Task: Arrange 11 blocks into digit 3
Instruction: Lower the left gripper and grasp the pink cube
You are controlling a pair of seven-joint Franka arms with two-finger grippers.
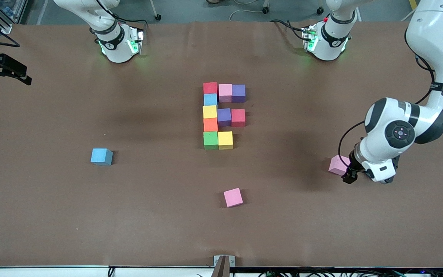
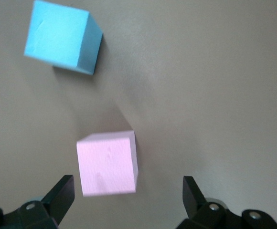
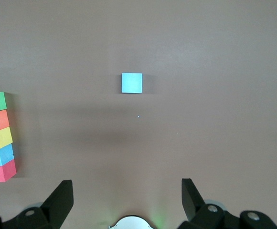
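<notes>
Your digit 3 sits mid-worktop as ten touching blocks: a five-cube column of red, blue, yellow, orange and green, with pink and purple branching off the red end, purple and red off the yellow, and only one yellow cube off the green end.

Measured from that figure, a loose pink block lies nearer the front camera, well apart from it. A light blue block lies well off toward the right arm's end of the worktop. A second pink block lies well off toward the left arm's end.

Your left arm reaches out from its base, elbow bent high, wrist turned down, and its left gripper hangs low just beside that second pink block. In the left wrist view the fingers stand wide apart and hold nothing, with the pink cube just ahead of them.

Your right arm waits folded back; its right gripper is over the bare worktop near its base, fingers spread wide and empty.
</notes>
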